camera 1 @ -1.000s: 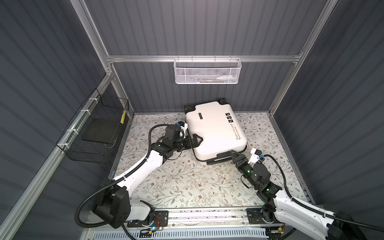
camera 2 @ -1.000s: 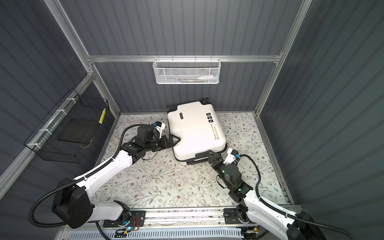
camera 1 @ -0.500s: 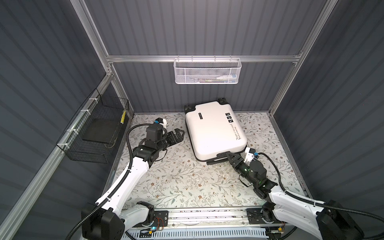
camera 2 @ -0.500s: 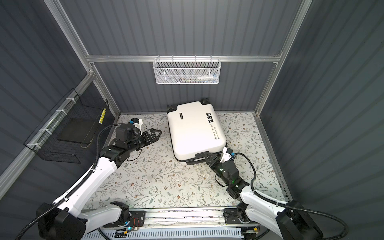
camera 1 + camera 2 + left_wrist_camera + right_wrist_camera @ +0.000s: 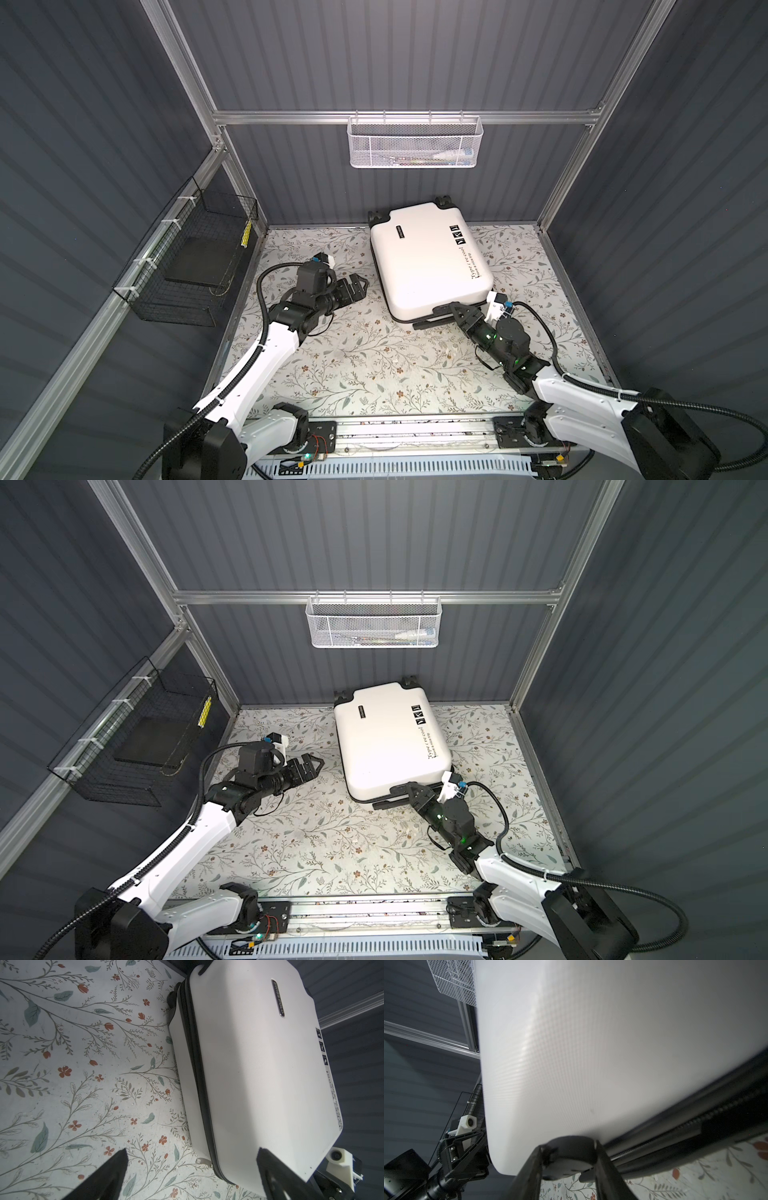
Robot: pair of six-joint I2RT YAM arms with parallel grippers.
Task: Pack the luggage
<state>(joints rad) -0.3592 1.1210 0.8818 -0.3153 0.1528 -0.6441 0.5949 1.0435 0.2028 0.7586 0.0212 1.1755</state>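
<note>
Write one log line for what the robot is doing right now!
luggage: closed, lying flat | left gripper: open, beside luggage, not touching | right gripper: closing on handle

Grey ribbed walls [image 5: 415,54] enclose a floral floor [image 5: 374,365] — evenly lit.
</note>
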